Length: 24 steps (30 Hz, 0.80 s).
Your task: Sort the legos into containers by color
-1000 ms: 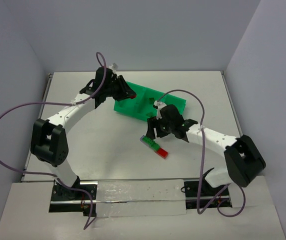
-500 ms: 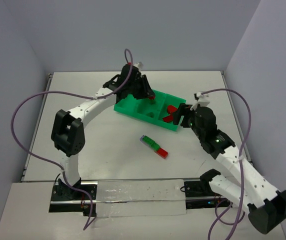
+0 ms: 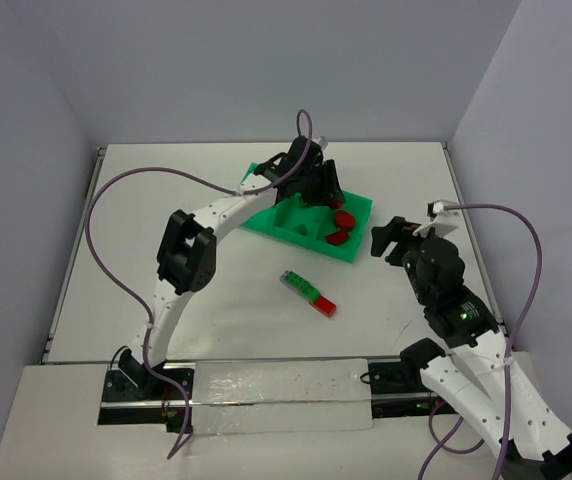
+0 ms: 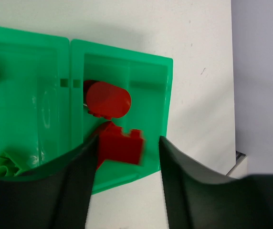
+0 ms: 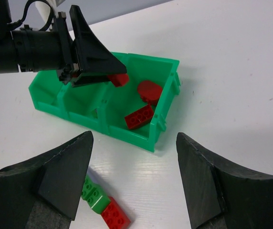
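Note:
The green tray [image 3: 354,250] lies at the table's middle back. Its right compartment holds red legos [image 3: 338,237], which show in the right wrist view as a brick [image 5: 139,117] and a rounded piece [image 5: 149,90]. My left gripper [image 3: 328,195] hovers over that compartment, open. A blurred red brick [image 4: 120,145] sits between its fingers, beside the left finger and clear of the right one. A red round piece [image 4: 107,99] lies below. My right gripper [image 3: 381,238] is open and empty, just right of the tray. A lavender-green-red stack [image 3: 308,292] lies on the table.
Green bricks [image 4: 5,164] lie in the tray's middle compartment. The left arm's cable [image 3: 166,172] arcs over the table's left half. The side walls stand close on both sides. The stack also shows in the right wrist view [image 5: 103,205], near my left finger.
My left gripper swung right along the tray, from its left end to the right compartment. My right gripper left the stack, passed the tray's right end and drew back to the right.

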Tool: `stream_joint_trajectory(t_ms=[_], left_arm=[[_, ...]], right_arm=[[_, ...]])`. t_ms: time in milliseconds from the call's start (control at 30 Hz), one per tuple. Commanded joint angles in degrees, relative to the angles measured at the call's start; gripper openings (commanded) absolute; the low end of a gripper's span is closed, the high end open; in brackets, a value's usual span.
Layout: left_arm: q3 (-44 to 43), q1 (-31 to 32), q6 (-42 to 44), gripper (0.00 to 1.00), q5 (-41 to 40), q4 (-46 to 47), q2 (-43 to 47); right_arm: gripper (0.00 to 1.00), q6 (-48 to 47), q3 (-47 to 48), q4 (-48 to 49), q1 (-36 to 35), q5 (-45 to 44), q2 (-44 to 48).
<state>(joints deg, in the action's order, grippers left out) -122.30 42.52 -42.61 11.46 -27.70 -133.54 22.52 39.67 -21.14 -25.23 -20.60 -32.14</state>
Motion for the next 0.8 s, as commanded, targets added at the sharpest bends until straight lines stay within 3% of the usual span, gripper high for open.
stream_joint_trajectory(t_ms=[0,33,133,333,500,633,767], left_arm=[[-3.21,1.09,0.98,0.74,-0.7,-0.33,1.0],[-3.21,1.13,1.16,0.83,-0.41,-0.43,1.0],[-2.89,1.25,1.68,0.91,-0.61,-1.06,1.78],[1.05,1.42,2.36,0.91,-4.36,-2.34,9.84],[18.25,-0.42,0.54,0.91,-12.58,0.68,26.98],[31.4,-4.31,-2.43,0.91,-20.58,2.02,41.34],[40.05,-8.58,-4.34,0.9,-21.98,3.64,50.38]], right_arm=[[0.78,0.42,-0.91,-0.48,0.13,-1.4,0.4],[0.78,0.39,-0.87,-0.48,0.13,-1.29,0.29],[0.78,0.25,-0.76,-0.54,0.12,-0.94,-0.05],[0.78,-3.62,-0.91,0.14,0.18,4.55,-2.51],[0.76,-6.58,-1.7,2.7,-3.34,17.57,-10.43],[0.77,-7.57,-0.67,2.35,-12.29,14.83,-20.07],[0.79,-8.75,2.04,0.99,-18.17,17.17,-31.09]])
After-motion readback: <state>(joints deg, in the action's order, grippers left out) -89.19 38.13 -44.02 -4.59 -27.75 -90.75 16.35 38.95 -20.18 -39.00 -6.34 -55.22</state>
